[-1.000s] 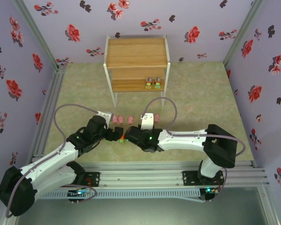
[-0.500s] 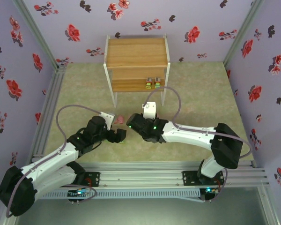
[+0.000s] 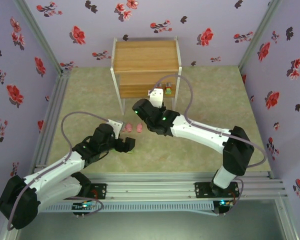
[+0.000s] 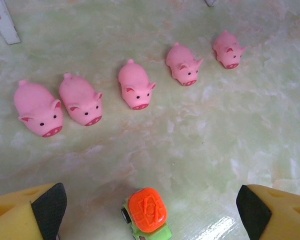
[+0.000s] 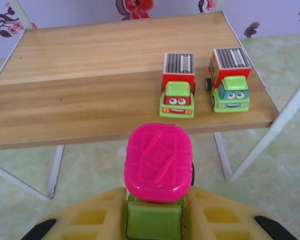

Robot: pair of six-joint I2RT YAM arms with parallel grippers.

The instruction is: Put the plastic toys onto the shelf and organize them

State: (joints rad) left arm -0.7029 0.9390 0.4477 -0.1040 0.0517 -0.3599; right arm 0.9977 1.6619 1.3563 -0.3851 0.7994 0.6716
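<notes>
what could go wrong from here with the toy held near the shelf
The right gripper is shut on the magenta-topped toy just short of the lower shelf board; set down carelessly, it may knock the two trucks parked there, or catch the board's front edge. The open left gripper straddles the orange-topped toy, which might roll away on closing.

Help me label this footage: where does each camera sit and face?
Top external: above, behind the bases, looking down on shelf, table and both arms.
Left wrist: on the left gripper, facing down at five pigs and an orange-topped toy; open yellow fingers show.
Right wrist: faces the shelf's lower tier; the right gripper clamps a magenta-topped toy.
Shared: top and right-wrist both show two trucks shelved.
</notes>
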